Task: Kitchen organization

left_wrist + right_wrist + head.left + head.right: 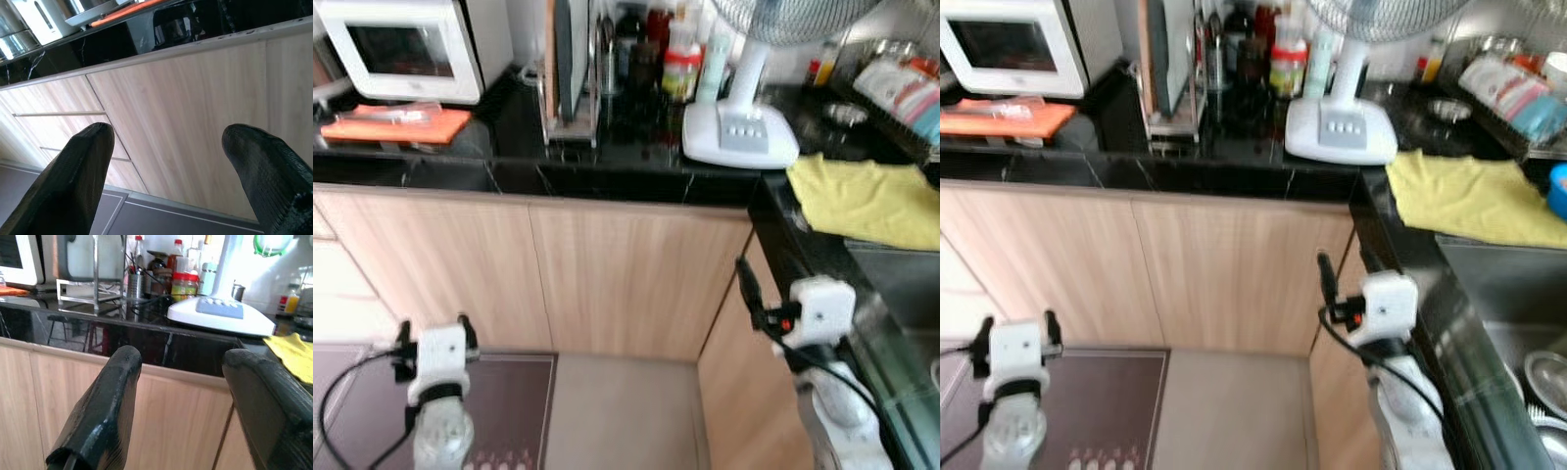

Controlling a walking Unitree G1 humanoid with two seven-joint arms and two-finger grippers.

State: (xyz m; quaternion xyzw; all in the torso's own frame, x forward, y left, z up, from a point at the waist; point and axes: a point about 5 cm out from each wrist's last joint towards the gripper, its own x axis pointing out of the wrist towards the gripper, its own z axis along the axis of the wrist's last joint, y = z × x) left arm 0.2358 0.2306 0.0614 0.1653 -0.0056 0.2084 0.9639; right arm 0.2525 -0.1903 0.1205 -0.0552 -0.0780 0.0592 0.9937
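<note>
Two tools, both empty. Left tool (pixel 435 328): low before the cabinet fronts (pixel 607 274), fingers spread wide, nothing between them; its wrist view looks along the wood doors and drawer fronts. Right tool (pixel 1324 269): raised near the inner corner of the cabinets, a little above the tabletop's height, fingers set wide apart, holding nothing; its wrist view faces the fan base and bottles.

Tabletop (pixel 509 137), black stone, L-shaped. Contents, robot's left to right:
- white microwave (pixel 406 44), back corner;
- orange board (pixel 396 122) just in front of it, something pale lying on it;
- metal rack (pixel 570 78) holding upright boards;
- cluster of bottles and jars (pixel 671 49) against the wall;
- white fan (pixel 739 132), base on the stone;
- yellow cloth (pixel 867 201), crumpled, lying on the tabletop beside the sink (pixel 1518 294);
- dish rack (pixel 901 88) with packets, far right.

Progress, as judged: nothing is gripped and neither tool touches the tabletop, so the organizing looks barely begun or between items. Likely remaining: the loose cloth and the board, though the task names no item.

Unclear: the fan head is cut off at the top; bottle labels are blurred; what lies in the sink is only partly seen; the item on the orange board cannot be identified.
</note>
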